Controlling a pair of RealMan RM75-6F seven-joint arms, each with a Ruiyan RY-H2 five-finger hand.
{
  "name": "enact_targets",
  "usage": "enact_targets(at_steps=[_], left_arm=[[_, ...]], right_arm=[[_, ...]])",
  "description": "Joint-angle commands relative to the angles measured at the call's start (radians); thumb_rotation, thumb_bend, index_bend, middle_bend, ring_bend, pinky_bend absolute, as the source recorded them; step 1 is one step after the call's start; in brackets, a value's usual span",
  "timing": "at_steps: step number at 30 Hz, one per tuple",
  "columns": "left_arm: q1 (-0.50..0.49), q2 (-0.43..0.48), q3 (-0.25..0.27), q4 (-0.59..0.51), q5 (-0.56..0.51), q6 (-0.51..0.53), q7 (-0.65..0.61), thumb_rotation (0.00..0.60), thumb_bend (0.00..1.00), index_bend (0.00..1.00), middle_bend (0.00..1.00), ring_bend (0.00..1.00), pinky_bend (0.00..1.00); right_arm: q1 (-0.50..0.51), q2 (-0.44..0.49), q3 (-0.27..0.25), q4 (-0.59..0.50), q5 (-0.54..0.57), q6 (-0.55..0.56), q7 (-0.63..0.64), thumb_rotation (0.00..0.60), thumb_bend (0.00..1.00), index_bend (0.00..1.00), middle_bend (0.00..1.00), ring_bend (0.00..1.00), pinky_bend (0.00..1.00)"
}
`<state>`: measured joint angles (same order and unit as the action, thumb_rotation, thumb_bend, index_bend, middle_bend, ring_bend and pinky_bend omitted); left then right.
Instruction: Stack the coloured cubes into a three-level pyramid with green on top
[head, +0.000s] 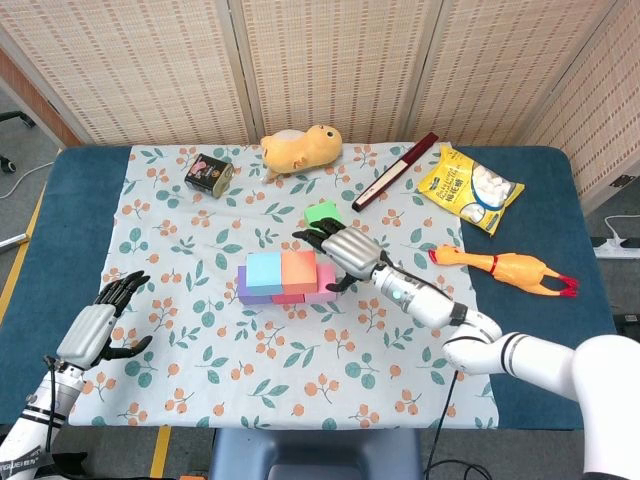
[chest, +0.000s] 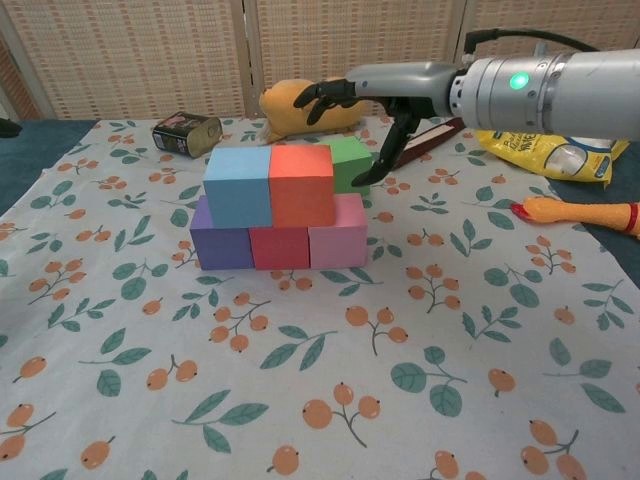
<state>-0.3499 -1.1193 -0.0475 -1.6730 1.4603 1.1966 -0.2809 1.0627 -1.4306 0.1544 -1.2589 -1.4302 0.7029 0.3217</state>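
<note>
Hanging in the middle of the head view, the robot's right hand (head: 345, 250) has its dark fingers (chest: 388, 150) spread and curved down, and it holds nothing. In the chest view the thumb tip sits at the green cube's right edge; I cannot tell if they touch.

The green cube rests on the flowered tablecloth (head: 200, 330) behind the stack, not on top of it. In the stack, the light blue cube (chest: 237, 186) and the orange-red cube (chest: 301, 185) sit side by side on a bottom row of a purple cube (chest: 220, 246), a dark red cube (chest: 279, 247) and a pink cube (chest: 337, 232).

At the lower left of the head view, the left hand (head: 95, 326) hangs open above the cloth, holding nothing.
</note>
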Motion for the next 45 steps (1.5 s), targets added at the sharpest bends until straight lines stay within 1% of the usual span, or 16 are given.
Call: enact_targets(at_steps=[1, 3, 5, 7, 8, 10, 13, 18, 23, 28, 34, 39, 45], left_arm=[[0.003, 0.001, -0.002, 0.005, -0.006, 0.004, -0.001, 0.6, 0.3, 0.05, 0.0, 0.0, 0.06], [0.007, 0.0, -0.008, 0.009, -0.015, 0.012, 0.004, 0.6, 0.3, 0.05, 0.0, 0.0, 0.06], [0.013, -0.004, -0.015, 0.016, -0.033, 0.023, 0.032, 0.6, 0.3, 0.06, 0.0, 0.0, 0.06], [0.019, -0.01, -0.023, 0.02, -0.057, 0.033, 0.073, 0.6, 0.3, 0.06, 0.0, 0.0, 0.06], [0.022, -0.012, -0.026, 0.02, -0.067, 0.037, 0.088, 0.6, 0.3, 0.06, 0.0, 0.0, 0.06], [0.027, -0.016, -0.03, 0.02, -0.083, 0.045, 0.123, 0.6, 0.3, 0.06, 0.0, 0.0, 0.06], [0.032, -0.018, -0.03, 0.012, -0.098, 0.047, 0.153, 0.6, 0.3, 0.06, 0.0, 0.0, 0.06], [0.042, -0.015, -0.027, 0.001, -0.103, 0.05, 0.157, 0.6, 0.3, 0.06, 0.0, 0.0, 0.06], [0.053, -0.012, -0.023, -0.002, -0.101, 0.054, 0.144, 0.6, 0.3, 0.07, 0.0, 0.0, 0.06], [0.061, -0.011, -0.019, 0.002, -0.094, 0.056, 0.128, 0.6, 0.3, 0.06, 0.0, 0.0, 0.06], [0.07, -0.011, -0.016, 0.013, -0.09, 0.056, 0.107, 0.6, 0.3, 0.06, 0.0, 0.0, 0.06], [0.077, -0.013, -0.013, 0.018, -0.079, 0.061, 0.092, 0.6, 0.3, 0.06, 0.0, 0.0, 0.06], [0.081, -0.015, -0.013, 0.021, -0.065, 0.068, 0.08, 0.6, 0.3, 0.06, 0.0, 0.0, 0.06]], right_arm=[[-0.043, 0.109, 0.006, -0.074, 0.03, 0.013, 0.021, 0.6, 0.09, 0.0, 0.11, 0.0, 0.0], [-0.053, 0.152, 0.01, -0.082, 0.062, -0.016, 0.042, 0.6, 0.09, 0.0, 0.11, 0.0, 0.0], [-0.05, 0.173, 0.01, -0.071, 0.082, -0.054, 0.058, 0.6, 0.16, 0.0, 0.11, 0.0, 0.0], [-0.04, 0.178, 0.011, -0.038, 0.104, -0.101, 0.065, 0.6, 0.29, 0.0, 0.11, 0.0, 0.0], [-0.034, 0.175, 0.011, -0.02, 0.114, -0.124, 0.066, 0.6, 0.32, 0.0, 0.11, 0.0, 0.0], [-0.014, 0.157, 0.013, 0.025, 0.135, -0.176, 0.067, 0.6, 0.39, 0.0, 0.11, 0.0, 0.0], [0.017, 0.109, 0.02, 0.094, 0.155, -0.236, 0.07, 0.6, 0.47, 0.0, 0.1, 0.0, 0.0], [0.07, 0.015, 0.038, 0.203, 0.156, -0.308, 0.09, 0.6, 0.57, 0.0, 0.1, 0.0, 0.0], [0.114, -0.064, 0.05, 0.301, 0.139, -0.353, 0.108, 0.6, 0.68, 0.0, 0.1, 0.0, 0.0], [0.144, -0.135, 0.058, 0.387, 0.128, -0.393, 0.136, 0.6, 0.73, 0.0, 0.1, 0.0, 0.0], [0.159, -0.193, 0.063, 0.457, 0.105, -0.407, 0.169, 0.6, 0.74, 0.0, 0.1, 0.0, 0.0], [0.158, -0.208, 0.056, 0.48, 0.081, -0.411, 0.193, 0.6, 0.74, 0.0, 0.1, 0.0, 0.0], [0.132, -0.182, 0.031, 0.458, 0.057, -0.407, 0.204, 0.6, 0.75, 0.0, 0.1, 0.0, 0.0]])
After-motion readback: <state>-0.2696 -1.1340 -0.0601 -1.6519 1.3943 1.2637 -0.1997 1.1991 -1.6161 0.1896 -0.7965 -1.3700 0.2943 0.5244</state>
